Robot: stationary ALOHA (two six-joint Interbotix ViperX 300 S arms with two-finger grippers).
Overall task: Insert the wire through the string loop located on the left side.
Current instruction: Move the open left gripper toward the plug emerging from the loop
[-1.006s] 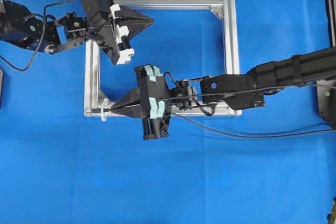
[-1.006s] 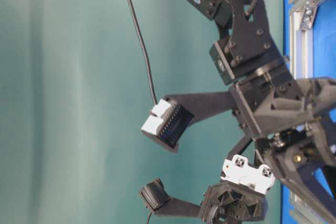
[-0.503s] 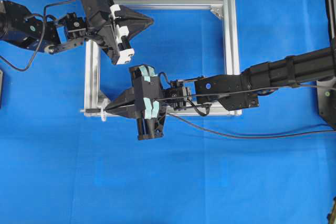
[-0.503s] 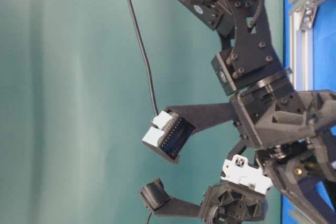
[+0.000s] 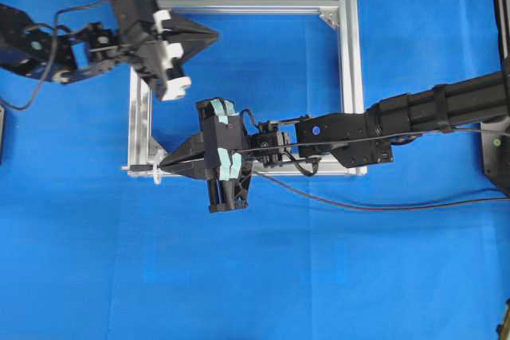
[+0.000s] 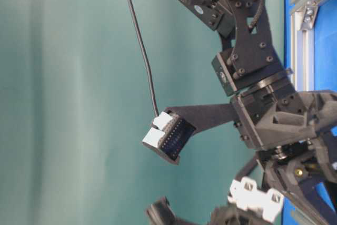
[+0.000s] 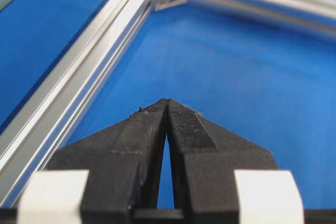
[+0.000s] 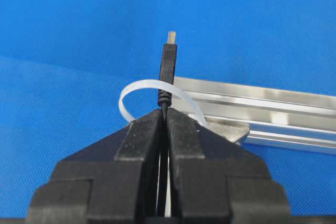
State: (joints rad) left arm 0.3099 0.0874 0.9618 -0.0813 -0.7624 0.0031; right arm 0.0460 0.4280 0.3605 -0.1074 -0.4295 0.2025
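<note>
Right gripper: clamps wire, plug apparently through string loop; advance toward 12 o'clock. Left gripper: closed, empty.

A plain green wall fills the left and middle of the frame. A thin black cable runs down from the top edge to a small black and white box near the middle. The box is held out on a black bracket joined to the black robot arm on the right. A silver frame bar on blue cloth is seen at the far right.
</note>
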